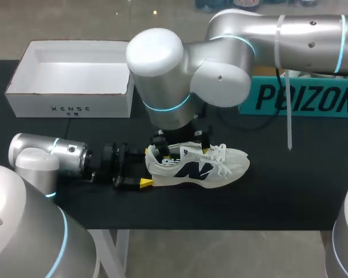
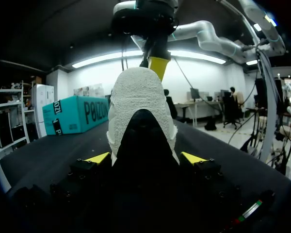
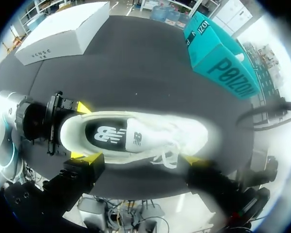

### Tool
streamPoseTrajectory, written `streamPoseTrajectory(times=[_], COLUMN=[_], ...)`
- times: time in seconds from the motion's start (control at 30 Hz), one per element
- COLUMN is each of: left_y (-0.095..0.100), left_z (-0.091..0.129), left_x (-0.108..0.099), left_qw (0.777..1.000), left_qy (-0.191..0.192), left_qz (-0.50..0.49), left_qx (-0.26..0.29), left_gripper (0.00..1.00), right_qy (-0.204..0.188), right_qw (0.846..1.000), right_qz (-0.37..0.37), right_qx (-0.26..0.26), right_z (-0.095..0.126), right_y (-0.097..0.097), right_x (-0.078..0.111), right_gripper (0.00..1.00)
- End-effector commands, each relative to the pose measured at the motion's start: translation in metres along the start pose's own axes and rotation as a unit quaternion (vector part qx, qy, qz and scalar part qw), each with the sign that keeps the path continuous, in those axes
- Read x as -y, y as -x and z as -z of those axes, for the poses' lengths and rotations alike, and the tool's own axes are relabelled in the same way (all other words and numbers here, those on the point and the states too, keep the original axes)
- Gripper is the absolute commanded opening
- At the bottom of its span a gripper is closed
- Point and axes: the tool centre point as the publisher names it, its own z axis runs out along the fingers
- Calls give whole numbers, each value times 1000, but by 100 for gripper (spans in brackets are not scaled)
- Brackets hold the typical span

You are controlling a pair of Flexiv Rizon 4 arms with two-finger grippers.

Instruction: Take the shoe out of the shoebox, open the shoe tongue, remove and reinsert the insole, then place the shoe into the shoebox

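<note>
A white sneaker with a dark side logo stands upright on the black table, toe to the right. My left gripper lies low at its heel. In the left wrist view both yellow fingertips press the heel from either side, so that gripper is shut on the shoe. My right gripper hangs open just above the shoe, fingers spread along its length. The black insole shows inside the shoe's opening. The white shoebox sits open at the back left.
A teal box lies at the back right, behind the shoe. My right arm's large wrist hangs over the table's middle and hides part of the shoe's back. The table's front edge runs close below the shoe.
</note>
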Motion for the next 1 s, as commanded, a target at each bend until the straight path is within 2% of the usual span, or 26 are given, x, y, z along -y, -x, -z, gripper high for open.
streamPoseTrajectory(times=[0.03, 0.57, 1.0], left_y=[1, 1, 1], left_z=[-2, -2, -2], left_x=[-4, -4, -4], left_qw=[1000, 1000, 1000], left_qy=[0, 0, 0], left_qz=[0, 0, 0], left_qx=[1, 1, 1], left_gripper=[0, 0, 0], right_qy=[7, 20, 19], right_qw=[999, 995, 990], right_qz=[-2, -16, -29], right_qx=[39, 100, 134], right_z=[-4, -33, -55], right_y=[-11, 0, 23], right_x=[-1, -14, -22], right_gripper=[100, 100, 100])
